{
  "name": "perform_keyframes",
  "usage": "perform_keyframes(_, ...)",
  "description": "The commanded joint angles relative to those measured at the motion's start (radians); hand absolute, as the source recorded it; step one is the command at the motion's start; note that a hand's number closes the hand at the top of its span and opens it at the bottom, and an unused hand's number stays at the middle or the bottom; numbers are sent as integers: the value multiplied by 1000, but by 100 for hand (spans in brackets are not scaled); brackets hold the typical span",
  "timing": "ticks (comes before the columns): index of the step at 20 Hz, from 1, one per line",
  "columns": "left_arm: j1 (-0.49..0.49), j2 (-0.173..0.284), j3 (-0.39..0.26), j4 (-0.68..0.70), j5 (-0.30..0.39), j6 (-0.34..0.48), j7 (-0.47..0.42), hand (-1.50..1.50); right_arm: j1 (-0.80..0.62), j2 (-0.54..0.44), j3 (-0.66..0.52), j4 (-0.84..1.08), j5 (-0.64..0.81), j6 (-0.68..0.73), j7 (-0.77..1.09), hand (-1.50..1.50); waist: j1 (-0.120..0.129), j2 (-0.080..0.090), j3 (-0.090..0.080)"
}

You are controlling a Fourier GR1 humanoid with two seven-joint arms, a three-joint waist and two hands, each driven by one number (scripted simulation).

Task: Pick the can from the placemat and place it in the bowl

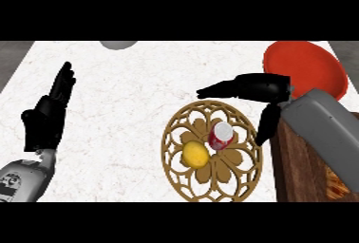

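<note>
White marbled surface (pixel 126 109) under me, and nothing of the job is done yet as I read it — the can (pixel 221 135) stands on the mat (pixel 210 151), red sides, pale top, upright as far as I can tell. Just beside it on the same gold openwork mat lies a lemon (pixel 195 154), apart from the can by a sliver. The bowl (pixel 306 69) sits red and round at the far right, well apart from the mat, nothing in it that I can see.

So all of it is left: the grasp, the lift, the carry over, the drop into the bowl.

My right hand (pixel 261 91) hangs above the mat's far edge, palm down. Fingers (pixel 217 89) stretch out leftward, thumb (pixel 267 124) pointing down toward the mat's right rim — spread wide, pinching nothing. The can sits below that gap, not touched. I'd judge this as lining up for the grasp: I need to come down and close round it without nudging the lemon.

My left hand (pixel 48 114) rests at the left, fingers straight and up, holding nothing. A dark wooden board (pixel 301 175) lies at the right under my forearm.
</note>
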Motion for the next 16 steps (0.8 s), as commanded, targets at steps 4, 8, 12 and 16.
perform_keyframes(4,20,-54,12,32,-20,-25,-46,0,-6,8,38,35,135,69,-11,-150,-3,1,0)
perform_keyframes(8,12,-23,29,-99,-48,-26,89,0,30,93,58,143,235,-36,-67,-150,6,1,1)
perform_keyframes(12,-13,-61,82,45,-48,-76,-32,0,76,120,34,46,261,17,-5,-150,-11,-1,0)
perform_keyframes(16,8,-82,88,12,-74,-82,-10,0,82,207,14,146,332,-50,-28,-150,-6,0,0)
